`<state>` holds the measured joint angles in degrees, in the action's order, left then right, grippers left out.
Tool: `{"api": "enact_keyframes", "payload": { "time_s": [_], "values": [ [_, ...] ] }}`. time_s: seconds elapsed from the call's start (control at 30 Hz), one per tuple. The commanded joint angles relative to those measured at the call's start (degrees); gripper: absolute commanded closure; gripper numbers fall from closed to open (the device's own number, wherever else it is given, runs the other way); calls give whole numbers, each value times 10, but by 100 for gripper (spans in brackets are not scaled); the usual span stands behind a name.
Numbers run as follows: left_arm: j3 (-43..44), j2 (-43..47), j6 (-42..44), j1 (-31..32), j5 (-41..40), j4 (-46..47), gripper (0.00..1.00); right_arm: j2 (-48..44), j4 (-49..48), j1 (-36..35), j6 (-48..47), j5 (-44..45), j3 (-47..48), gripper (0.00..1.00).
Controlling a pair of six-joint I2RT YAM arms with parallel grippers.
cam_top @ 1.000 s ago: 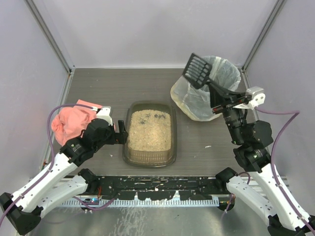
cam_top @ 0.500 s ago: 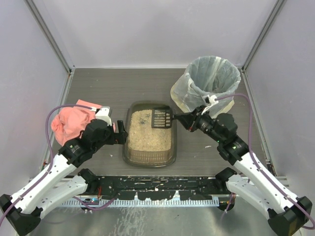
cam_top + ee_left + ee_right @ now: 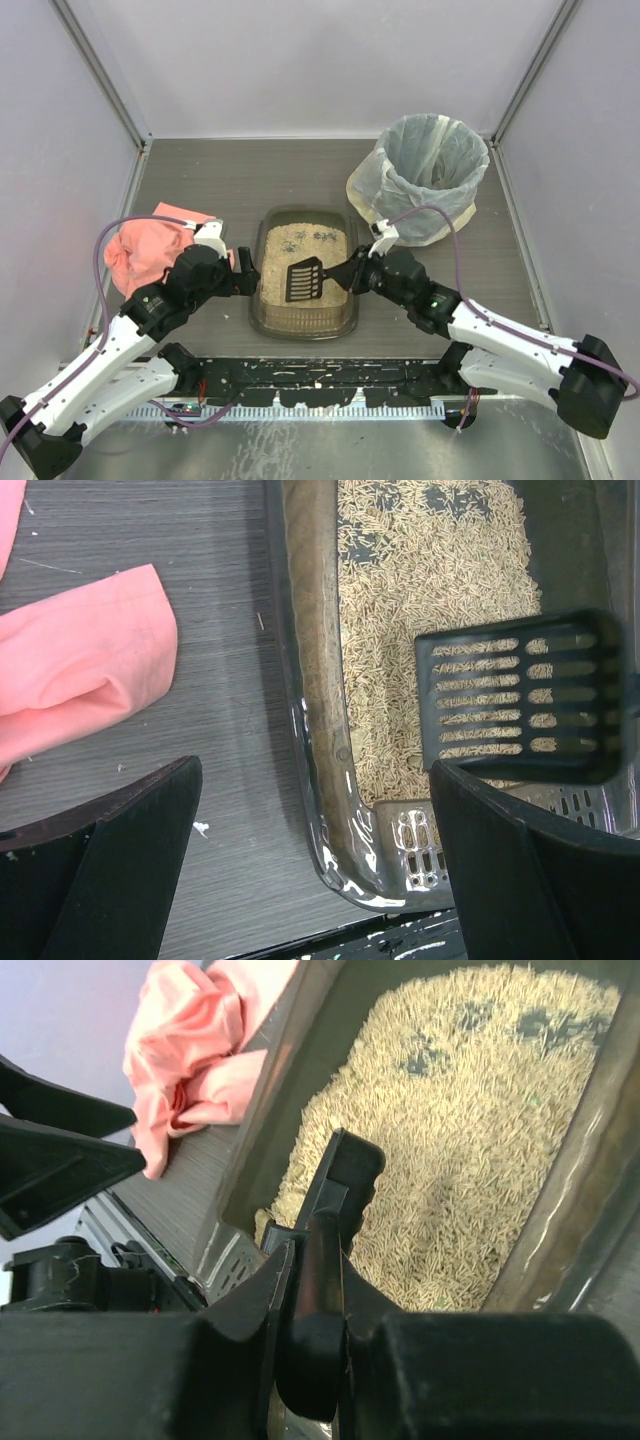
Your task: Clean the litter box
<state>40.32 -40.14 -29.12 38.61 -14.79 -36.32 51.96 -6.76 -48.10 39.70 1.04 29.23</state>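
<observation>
The litter box (image 3: 302, 322), a dark brown tray of tan granules, sits at the table's middle. Dark clumps (image 3: 322, 237) lie at its far end and show in the right wrist view (image 3: 540, 1022). My right gripper (image 3: 357, 275) is shut on the handle (image 3: 322, 1290) of a black slotted scoop (image 3: 304, 280). The scoop's head hangs over the near half of the litter (image 3: 515, 695). My left gripper (image 3: 245, 275) is open, its fingers (image 3: 110, 870) wide apart in the air by the box's left wall (image 3: 310, 680).
A round bin lined with a pale bag (image 3: 430, 175) stands at the back right. A pink cloth (image 3: 145, 250) lies left of the box, close to my left arm, and shows in the left wrist view (image 3: 80, 670). Grey walls enclose the table.
My right arm has swung the scoop from above the bin down and left into the litter box, then toward its near half. The left arm has not moved.
</observation>
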Motion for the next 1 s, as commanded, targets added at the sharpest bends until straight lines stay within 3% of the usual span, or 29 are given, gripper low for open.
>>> {"api": "enact_keyframes", "payload": {
  "time_s": [0.0,0.13,0.4,0.7,0.97],
  "values": [
    [3,2,-3,-3,-3,18,2,31,-83,-48,35,102,-18,91],
    [3,-2,-3,-2,-1,19,2,42,-114,-67,53,185,-49,80],
    [6,-2,-1,-3,-8,14,2,-27,-75,-72,59,243,-81,54],
    [15,-11,2,-3,-18,13,2,-134,18,-71,45,285,-99,47],
    [30,5,3,-3,-41,-13,2,-250,200,-72,-28,470,-49,41]
  ]
}}
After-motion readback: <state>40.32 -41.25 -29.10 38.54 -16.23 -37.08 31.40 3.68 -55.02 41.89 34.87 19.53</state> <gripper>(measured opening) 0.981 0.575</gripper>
